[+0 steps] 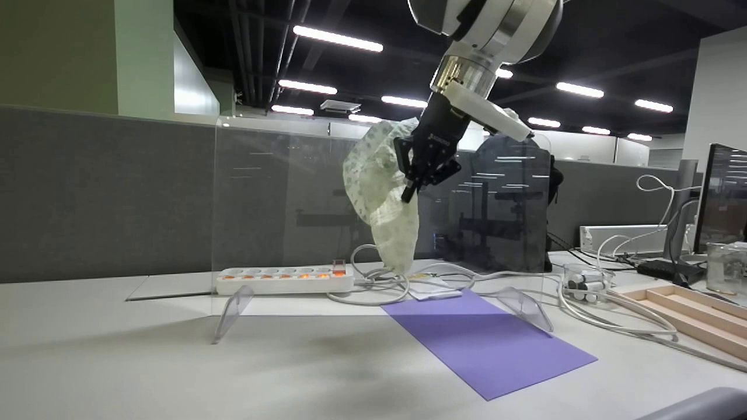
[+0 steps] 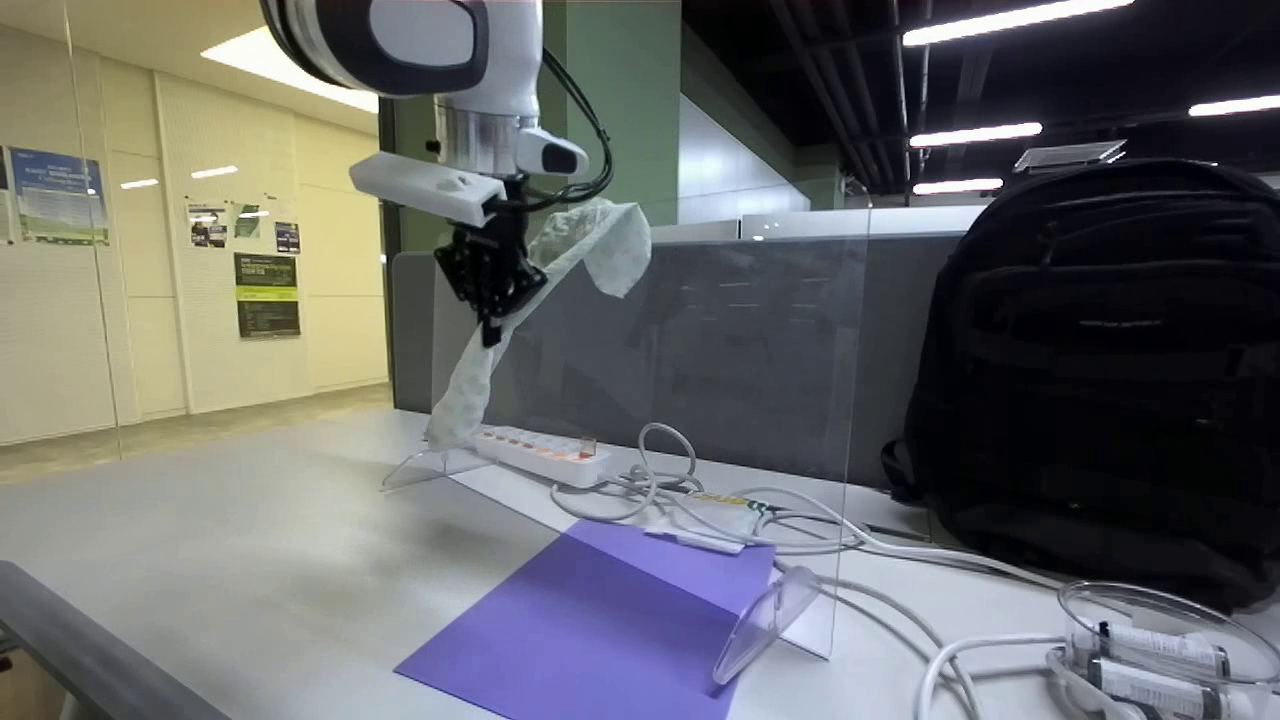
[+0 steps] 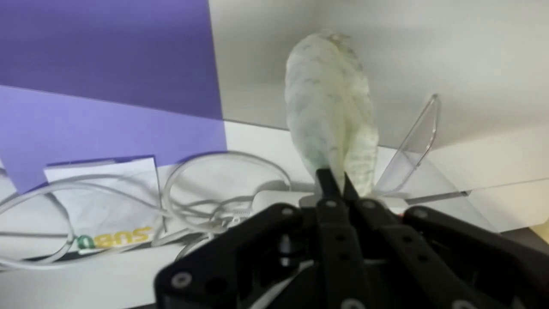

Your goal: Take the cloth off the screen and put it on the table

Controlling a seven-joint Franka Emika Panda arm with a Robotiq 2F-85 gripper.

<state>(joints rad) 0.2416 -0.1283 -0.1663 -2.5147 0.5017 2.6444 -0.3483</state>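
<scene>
In an exterior view, the black gripper (image 1: pixel 408 192) pinches a thin, pale, patterned cloth (image 1: pixel 385 204) by the clear plastic screen (image 1: pixel 274 192); the cloth's long axis is steep, a tail hanging below the gripper, the rest reaching toward the top edge. In an exterior view, the white arm (image 2: pixel 490 130) hangs from above, the gripper pointing steeply down; whether the upper fold touches the screen, I cannot tell. In the wrist view, the narrowed gripper holds the cloth over the white bench (image 3: pixel 493 56); it probably must clear that edge, then be lowered.

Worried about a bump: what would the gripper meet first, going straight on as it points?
Likely the hanging part of the cloth in the gripper; beyond it, perhaps the table, though depth is unclear.
</scene>
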